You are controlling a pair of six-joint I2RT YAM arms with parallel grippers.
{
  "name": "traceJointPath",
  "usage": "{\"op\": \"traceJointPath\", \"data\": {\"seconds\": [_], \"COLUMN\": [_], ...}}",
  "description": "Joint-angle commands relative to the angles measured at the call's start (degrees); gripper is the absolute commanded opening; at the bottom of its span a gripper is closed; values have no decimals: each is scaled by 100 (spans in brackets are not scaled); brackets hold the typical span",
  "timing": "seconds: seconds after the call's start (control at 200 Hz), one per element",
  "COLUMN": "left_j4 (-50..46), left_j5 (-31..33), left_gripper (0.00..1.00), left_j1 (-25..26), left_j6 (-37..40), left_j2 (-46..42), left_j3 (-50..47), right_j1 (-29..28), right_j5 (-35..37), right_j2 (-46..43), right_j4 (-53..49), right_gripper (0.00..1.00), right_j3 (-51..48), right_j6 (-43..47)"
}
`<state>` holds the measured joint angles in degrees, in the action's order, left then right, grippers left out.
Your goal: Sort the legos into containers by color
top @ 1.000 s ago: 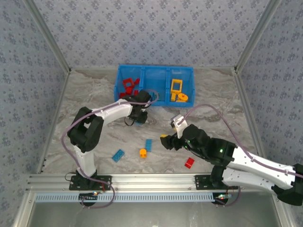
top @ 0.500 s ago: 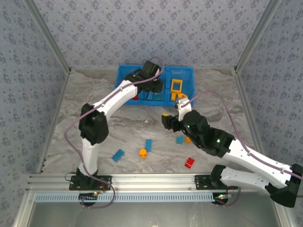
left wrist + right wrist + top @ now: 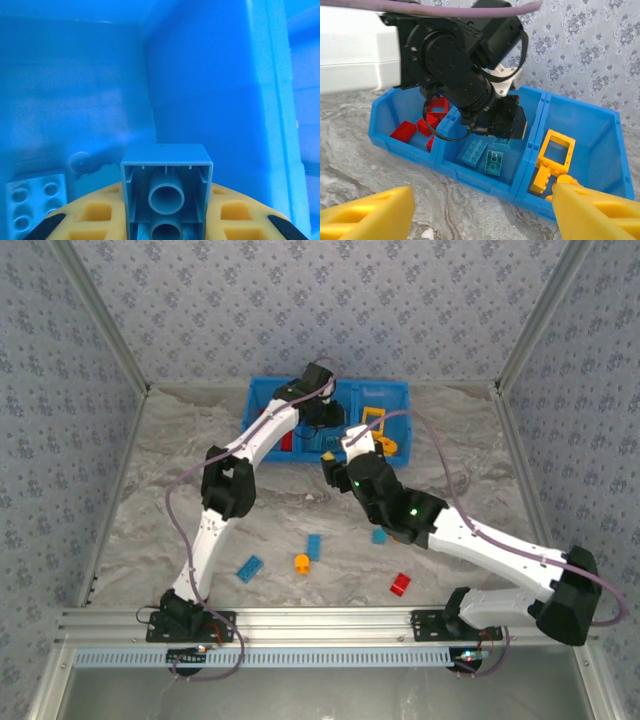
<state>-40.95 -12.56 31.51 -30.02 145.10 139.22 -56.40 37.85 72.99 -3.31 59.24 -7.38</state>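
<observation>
The left arm has swung up from the front of the desk and now reaches into the blue tray (image 3: 395, 386) at the upper middle of the overhead frame. A second ago its left hand (image 3: 322, 412) was low over the desk, just in front of the tray. Now it hangs inside the middle compartment (image 3: 481, 176), clamped on a light blue brick (image 3: 166, 190) whose hollow underside faces the wrist camera. Two more blue bricks (image 3: 474, 150) already lie on that compartment's floor, so the colour matches. I'd say the drop is the only thing left for this piece.

The right arm has pushed forward as well, from the centre of the desk towards the tray front. Its right hand (image 3: 328, 462) stands wide open, and I can see nothing between the yellow fingers (image 3: 370, 212).

Red bricks (image 3: 403, 131) sit in the compartment at the left of the frame, and the yellow frame (image 3: 555, 150) sits in the one at the right. Six loose pieces remain on the desk (image 3: 180, 490) low in the frame: two blue (image 3: 250, 567), a teal one (image 3: 380, 536), two orange ones (image 3: 302, 562) and a red one (image 3: 400, 584). Sorting looks well advanced, though unfinished.
</observation>
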Motion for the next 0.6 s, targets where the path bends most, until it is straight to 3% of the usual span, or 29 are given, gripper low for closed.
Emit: {"op": "traceJointPath", "data": {"seconds": [0.0,0.225,0.465,0.595], "left_j4": [-63,-165,-205,-185], "left_j5": [-391,-471,-600,-634], "left_gripper": [25,29,46,50], "left_j1": [-11,-37,-23,-18], "left_j6": [-143,-229,-249,-259], "left_j2": [123,237,274,174], "left_j3": [255,283,237,237], "right_j1": [-145,-326,-427,-486], "right_j5": [391,378,417,433], "right_j2": [286,409,319,295], "right_j4": [330,189,-52,-132], "right_gripper": [76,76,76,75], "right_j3": [296,439,407,403], "right_j6": [395,213,56,-5]}}
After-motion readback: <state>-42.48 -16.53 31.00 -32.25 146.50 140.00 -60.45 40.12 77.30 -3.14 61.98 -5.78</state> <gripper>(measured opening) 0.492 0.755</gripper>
